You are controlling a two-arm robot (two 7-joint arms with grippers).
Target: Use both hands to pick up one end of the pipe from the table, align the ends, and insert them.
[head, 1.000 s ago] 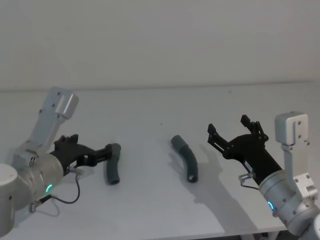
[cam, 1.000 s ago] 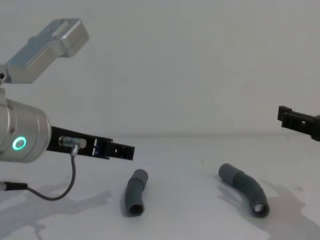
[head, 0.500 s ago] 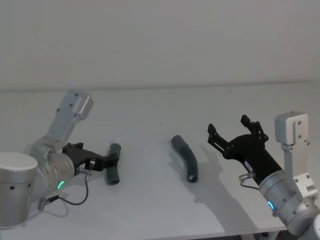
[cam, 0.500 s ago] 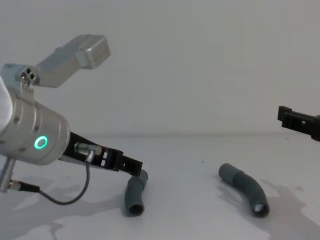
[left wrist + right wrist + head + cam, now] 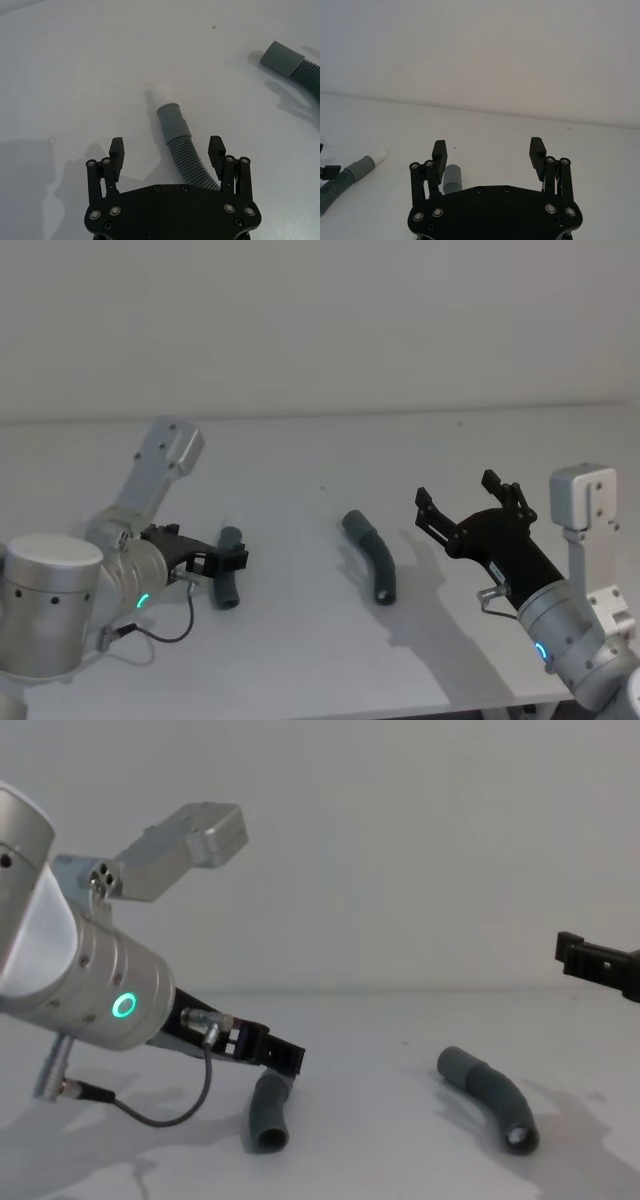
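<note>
Jaws apart, the left gripper (image 5: 166, 150) is lowering to straddle the white-tipped hose piece (image 5: 173, 125) lying on the table (image 5: 300, 640), readying a grasp. The right gripper (image 5: 456, 490) is still hovering, jaws apart, near the other hose piece (image 5: 372, 555).

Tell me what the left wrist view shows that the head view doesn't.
Left wrist view: the white tip on the left hose piece, with the open left gripper straddling its ribbed part. Head view: the right gripper, open and raised beside the right hose piece. Shared: both hose pieces lying apart on the table, left gripper at the left one.
</note>
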